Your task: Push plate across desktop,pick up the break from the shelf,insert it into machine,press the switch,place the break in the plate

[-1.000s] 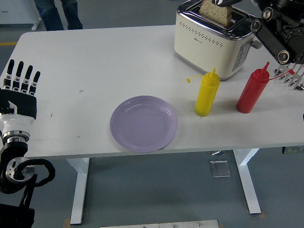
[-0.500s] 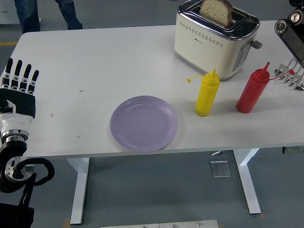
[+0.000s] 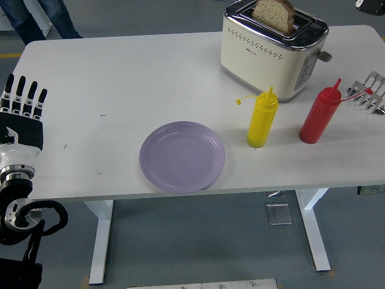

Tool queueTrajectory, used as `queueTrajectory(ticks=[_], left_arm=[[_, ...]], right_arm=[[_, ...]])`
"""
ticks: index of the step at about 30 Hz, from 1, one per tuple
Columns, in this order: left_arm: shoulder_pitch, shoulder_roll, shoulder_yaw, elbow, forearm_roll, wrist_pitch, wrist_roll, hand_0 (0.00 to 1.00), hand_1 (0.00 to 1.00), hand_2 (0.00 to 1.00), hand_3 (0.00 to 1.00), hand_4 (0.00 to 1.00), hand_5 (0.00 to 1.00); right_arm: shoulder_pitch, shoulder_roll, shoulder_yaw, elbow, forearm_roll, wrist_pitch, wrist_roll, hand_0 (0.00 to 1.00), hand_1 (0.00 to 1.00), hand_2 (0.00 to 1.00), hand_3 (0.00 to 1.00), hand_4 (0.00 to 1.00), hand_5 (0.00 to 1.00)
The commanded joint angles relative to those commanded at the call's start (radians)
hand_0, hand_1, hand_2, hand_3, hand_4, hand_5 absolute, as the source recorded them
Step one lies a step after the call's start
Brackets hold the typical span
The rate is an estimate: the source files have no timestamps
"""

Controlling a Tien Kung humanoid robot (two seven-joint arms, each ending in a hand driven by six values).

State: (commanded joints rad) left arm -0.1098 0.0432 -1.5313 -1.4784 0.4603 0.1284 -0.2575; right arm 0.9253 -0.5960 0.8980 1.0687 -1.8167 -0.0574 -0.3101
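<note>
A slice of bread (image 3: 274, 14) stands upright in a slot of the cream toaster (image 3: 271, 55), its upper half showing above the chrome top. The toaster sits toward the far right of the white surface (image 3: 120, 78), and its lever (image 3: 323, 56) sticks out on the side facing the right edge. In front of the toaster stand 2 squeeze bottles, a yellow bottle (image 3: 262, 118) and a red bottle (image 3: 320, 115), with a wire rack (image 3: 368, 90) just beyond the red one. The lilac plate (image 3: 182, 156) lies empty near the front edge, left of the yellow bottle. The left hand (image 3: 23, 108) rests at the surface's left edge, well apart from the toaster and bread, its 4 visible fingers straight, holding nothing. A person's legs (image 3: 42, 18) stand beyond the far left corner.
</note>
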Motion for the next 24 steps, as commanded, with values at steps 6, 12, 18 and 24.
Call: queueTrajectory(ticks=[6,12,18,24], left_arm=[[0.000,0.000,0.001,0.000,0.000,0.000,0.000,0.832,0.834,0.861,0.820,0.561,0.998],[0.001,-0.001,0.001,0.000,0.000,0.000,0.000,0.832,0.834,0.861,0.819,0.560,0.998],[0.001,-0.002,0.002,0.001,0.000,0.000,0.000,0.832,0.834,0.861,0.819,0.560,0.998],[0.001,-0.002,0.000,0.001,0.000,0.000,0.000,0.832,0.834,0.861,0.820,0.559,0.998]], right_arm=[[-0.029,-0.020,-0.028,0.004,-0.003,0.055,0.020,0.327,0.434,0.701,0.652,0.299,0.274],[-0.033,-0.022,-0.064,-0.011,0.005,0.103,0.032,0.320,0.428,0.690,0.633,0.288,0.291],[-0.024,-0.008,-0.104,-0.046,0.007,0.132,0.045,0.311,0.424,0.673,0.612,0.279,0.303],[-0.016,0.000,-0.134,-0.065,0.011,0.154,0.058,0.306,0.423,0.662,0.601,0.272,0.313]])
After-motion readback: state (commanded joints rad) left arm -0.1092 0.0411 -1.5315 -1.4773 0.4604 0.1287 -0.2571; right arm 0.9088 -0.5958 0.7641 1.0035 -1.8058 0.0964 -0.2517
